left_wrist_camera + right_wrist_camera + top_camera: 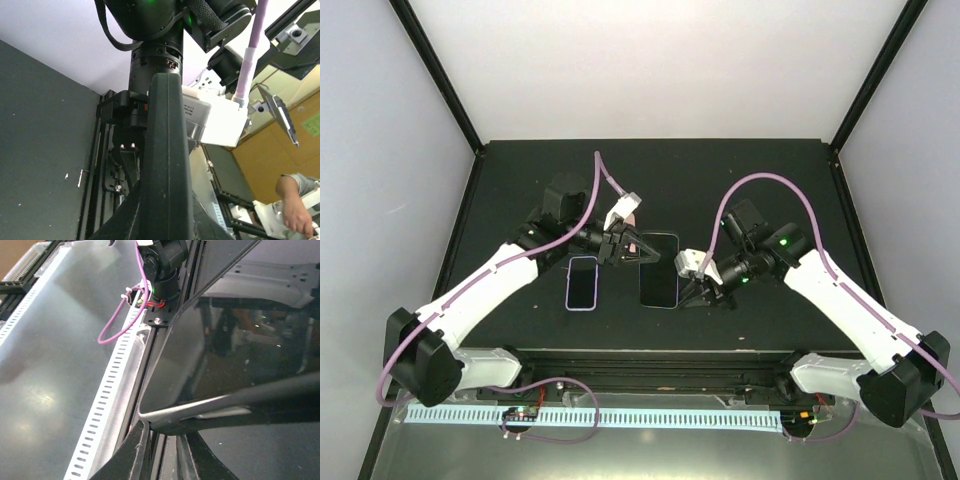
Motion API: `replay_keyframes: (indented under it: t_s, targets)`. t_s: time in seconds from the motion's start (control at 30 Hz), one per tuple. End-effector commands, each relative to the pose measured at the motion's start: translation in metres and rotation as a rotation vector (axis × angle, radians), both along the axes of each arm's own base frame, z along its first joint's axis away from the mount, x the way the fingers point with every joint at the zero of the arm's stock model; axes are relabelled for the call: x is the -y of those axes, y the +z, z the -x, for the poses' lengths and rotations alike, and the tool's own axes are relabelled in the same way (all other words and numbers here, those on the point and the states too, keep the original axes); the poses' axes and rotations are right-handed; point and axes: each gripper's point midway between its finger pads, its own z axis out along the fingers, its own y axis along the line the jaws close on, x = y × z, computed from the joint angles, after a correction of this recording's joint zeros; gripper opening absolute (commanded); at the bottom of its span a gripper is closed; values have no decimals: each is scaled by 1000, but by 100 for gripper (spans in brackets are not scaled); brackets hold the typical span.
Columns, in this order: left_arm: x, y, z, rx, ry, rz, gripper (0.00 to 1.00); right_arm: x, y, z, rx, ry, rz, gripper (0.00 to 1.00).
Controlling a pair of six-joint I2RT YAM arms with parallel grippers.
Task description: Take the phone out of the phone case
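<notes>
A flat black slab [658, 270] with a grey rim sits at the table's middle. My left gripper [636, 252] is shut on its far left edge. In the left wrist view the slab's dark edge [165, 150] stands upright between the fingers [122, 215]. My right gripper [692, 292] is shut on its near right corner. The right wrist view shows that glossy corner [165, 415] pinched and tilted off the mat. A phone shows as a pale pink-lilac rim around a dark face. This phone lies flat left of the slab, untouched. Its back is hidden.
A slotted aluminium rail [600, 417] runs along the near edge and also shows in the right wrist view [107, 390]. White walls and black frame posts [435, 75] enclose the black mat [520, 190]. A person's arm [295, 205] shows outside the cell.
</notes>
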Motion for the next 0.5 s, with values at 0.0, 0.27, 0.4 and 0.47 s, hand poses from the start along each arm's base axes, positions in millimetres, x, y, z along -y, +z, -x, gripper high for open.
replay_keyframes:
  t_s: [0.0, 0.27, 0.4, 0.47]
  targets:
    - [-5, 34, 21, -37, -112, 72, 2, -8, -10, -34, 189, -46, 31, 7]
    - [-10, 40, 28, -5, -98, 90, 2, -12, -6, -60, 234, -178, 50, 5]
    - [-9, 39, 26, -16, -85, 84, 1, -14, -3, -70, 208, -250, 38, 5]
    - [-10, 40, 26, -16, -74, 85, 2, -15, 0, -82, 210, -317, 33, 6]
